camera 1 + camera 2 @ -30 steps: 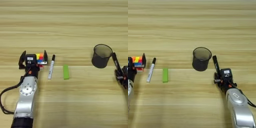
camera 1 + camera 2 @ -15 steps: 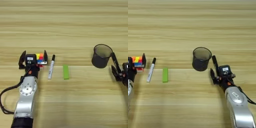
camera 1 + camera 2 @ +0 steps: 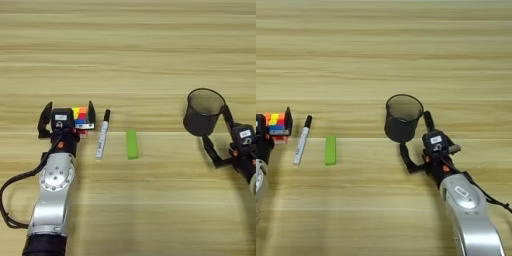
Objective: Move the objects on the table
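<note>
Table [image 3: 130, 50] of pale planks, with four small things and both grippers low on it.

No writing can be read; the marker's [image 3: 102, 135] barrel shows only dark specks. Largest of the things, the mesh cup [image 3: 402, 117] stands upright right of centre. The right gripper [image 3: 416, 142] is spread wide just beside it, one finger [image 3: 428, 121] close against the cup's right side, the other [image 3: 406, 157] below its base, gripping nothing. The green bar [image 3: 132, 144] lies flat near the middle, with the marker just left of it, cap away from the robot. At far left the left gripper [image 3: 68, 116] is spread, and the cube [image 3: 82, 116] sits between its fingers by the right one.
</note>
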### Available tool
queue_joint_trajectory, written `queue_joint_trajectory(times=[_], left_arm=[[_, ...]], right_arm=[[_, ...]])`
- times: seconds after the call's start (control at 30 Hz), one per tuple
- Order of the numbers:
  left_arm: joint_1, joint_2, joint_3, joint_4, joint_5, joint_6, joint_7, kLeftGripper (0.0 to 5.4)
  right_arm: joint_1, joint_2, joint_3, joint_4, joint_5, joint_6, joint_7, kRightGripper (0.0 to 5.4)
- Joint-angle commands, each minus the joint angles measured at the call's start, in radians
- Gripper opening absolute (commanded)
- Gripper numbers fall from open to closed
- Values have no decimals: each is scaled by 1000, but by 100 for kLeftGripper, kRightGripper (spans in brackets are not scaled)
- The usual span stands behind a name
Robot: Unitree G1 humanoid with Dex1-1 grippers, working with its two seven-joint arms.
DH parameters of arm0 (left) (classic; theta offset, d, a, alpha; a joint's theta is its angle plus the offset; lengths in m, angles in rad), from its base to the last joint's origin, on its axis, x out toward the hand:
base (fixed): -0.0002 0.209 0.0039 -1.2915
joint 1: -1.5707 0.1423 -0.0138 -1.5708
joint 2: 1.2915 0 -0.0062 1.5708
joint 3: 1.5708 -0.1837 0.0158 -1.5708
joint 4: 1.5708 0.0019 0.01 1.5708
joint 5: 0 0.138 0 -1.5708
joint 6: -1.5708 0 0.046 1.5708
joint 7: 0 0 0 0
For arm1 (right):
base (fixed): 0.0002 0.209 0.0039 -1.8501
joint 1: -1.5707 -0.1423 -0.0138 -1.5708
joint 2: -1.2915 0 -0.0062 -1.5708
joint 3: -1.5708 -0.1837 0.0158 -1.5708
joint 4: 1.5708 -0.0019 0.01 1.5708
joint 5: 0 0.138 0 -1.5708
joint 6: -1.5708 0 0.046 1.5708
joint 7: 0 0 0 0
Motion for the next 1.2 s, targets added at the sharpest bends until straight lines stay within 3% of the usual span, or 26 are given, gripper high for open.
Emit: queue_joint_trajectory(times=[0.03, 0.6, 1.2], left_arm=[[-14, -3, -3, 11, 11, 1, 7, 540], [-10, -8, -10, 5, 14, 2, 15, 540], [-9, -5, -16, 5, 13, 1, 21, 540]], right_arm=[[-24, -1, 16, 19, 13, -20, 21, 538], [-99, 2, 19, 135, 29, -67, 41, 538], [-200, 15, 43, 273, 8, -127, 46, 538]])
